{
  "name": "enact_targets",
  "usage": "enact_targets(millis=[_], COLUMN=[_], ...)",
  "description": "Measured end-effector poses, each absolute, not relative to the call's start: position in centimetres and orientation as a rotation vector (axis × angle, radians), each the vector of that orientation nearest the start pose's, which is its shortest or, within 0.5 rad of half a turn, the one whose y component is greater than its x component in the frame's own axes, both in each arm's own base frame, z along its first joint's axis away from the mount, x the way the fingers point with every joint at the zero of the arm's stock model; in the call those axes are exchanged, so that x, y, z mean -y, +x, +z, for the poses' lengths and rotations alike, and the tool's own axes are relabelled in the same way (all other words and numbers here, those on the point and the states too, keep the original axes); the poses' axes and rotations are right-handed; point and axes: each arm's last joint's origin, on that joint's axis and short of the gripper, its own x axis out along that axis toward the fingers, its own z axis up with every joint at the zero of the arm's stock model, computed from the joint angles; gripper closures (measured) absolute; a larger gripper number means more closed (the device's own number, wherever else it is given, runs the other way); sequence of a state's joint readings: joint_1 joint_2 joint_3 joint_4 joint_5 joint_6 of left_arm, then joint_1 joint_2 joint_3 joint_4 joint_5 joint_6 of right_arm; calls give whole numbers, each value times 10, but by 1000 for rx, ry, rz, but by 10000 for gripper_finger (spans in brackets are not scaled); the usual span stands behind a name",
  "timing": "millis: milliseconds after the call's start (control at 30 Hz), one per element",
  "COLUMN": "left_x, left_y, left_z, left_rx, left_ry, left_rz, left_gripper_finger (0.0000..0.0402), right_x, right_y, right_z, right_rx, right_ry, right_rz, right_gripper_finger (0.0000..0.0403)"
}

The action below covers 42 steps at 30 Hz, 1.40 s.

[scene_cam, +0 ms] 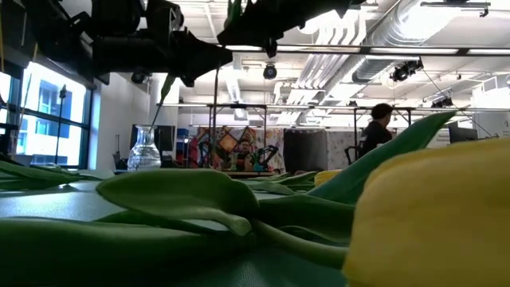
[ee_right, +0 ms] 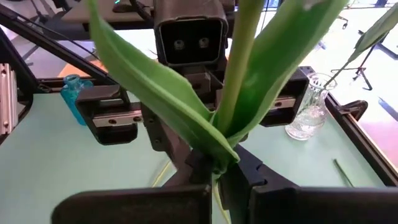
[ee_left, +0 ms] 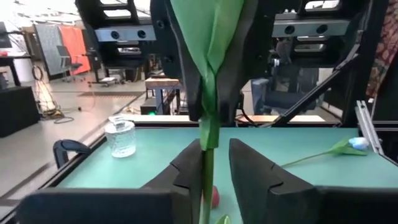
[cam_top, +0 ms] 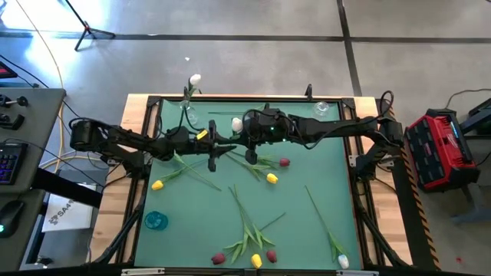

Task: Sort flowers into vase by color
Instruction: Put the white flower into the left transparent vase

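Writing first: the only print I can find is on a white sheet (cam_top: 65, 214) lying off the left edge of the table, and its letters seem to start with "SA4" (the red toolbox (cam_top: 441, 149) on the floor to the right shows no brand I can make out).

Both arms meet over the far middle of the green table (cam_top: 322, 176). The right gripper (ee_right: 214, 165) has its fingers pressed together on the stem of a white tulip (cam_top: 237, 123), just where the long leaves fork, and holds it above the mat. The left gripper (ee_left: 214, 149) faces it from the other side. Its fingers stand apart around the lower stem, which runs along one finger with a clear gap to the other.

A clear vase (cam_top: 188, 115) near the far left corner holds another white tulip (cam_top: 195, 79). A second clear vase (cam_top: 321, 109) stands near the far right corner, and a blue vase (cam_top: 156, 221) sits by the left edge.

Loose flowers lie on the mat: a yellow one (cam_top: 157, 185) to the left; a yellow (cam_top: 271, 179) and a dark red (cam_top: 285, 162) near the middle; two dark red (cam_top: 219, 258) (cam_top: 271, 255) and a yellow (cam_top: 256, 261) at the near edge; a white (cam_top: 343, 261) at the near right.

In the low view a person (scene_cam: 378, 127) shows in the room beyond.
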State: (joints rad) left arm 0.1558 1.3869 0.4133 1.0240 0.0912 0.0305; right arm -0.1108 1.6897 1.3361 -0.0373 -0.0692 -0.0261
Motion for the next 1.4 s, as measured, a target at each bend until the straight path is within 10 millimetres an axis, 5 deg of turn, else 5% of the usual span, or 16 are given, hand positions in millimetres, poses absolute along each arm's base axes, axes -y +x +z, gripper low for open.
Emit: enact_targets(millis=[267, 500, 600, 967, 1167, 1400], left_x=[-41, -45, -48, -57, -71, -98], left_y=[251, 239, 224, 156, 127, 116], left_z=[203, 227, 240, 281, 288, 279], left_rx=[74, 174, 229, 199, 199, 186], left_ry=[44, 53, 75, 158, 170, 97], left_rz=[217, 363, 459, 864, 1015, 1098], left_gripper_finger=[395, 400, 400, 401, 401, 402], right_x=[44, 50, 49, 41, 41, 42], right_y=[385, 359, 348, 332, 334, 338], right_z=[298, 311, 302, 238, 235, 240], right_rx=[-448, -507, -568, -655, -597, -542], right_ry=[50, 27, 23, 113, 126, 100], right_rz=[-132, -552, -645, -653, -616, -593], right_gripper_finger=[318, 208, 184, 178, 178, 178])
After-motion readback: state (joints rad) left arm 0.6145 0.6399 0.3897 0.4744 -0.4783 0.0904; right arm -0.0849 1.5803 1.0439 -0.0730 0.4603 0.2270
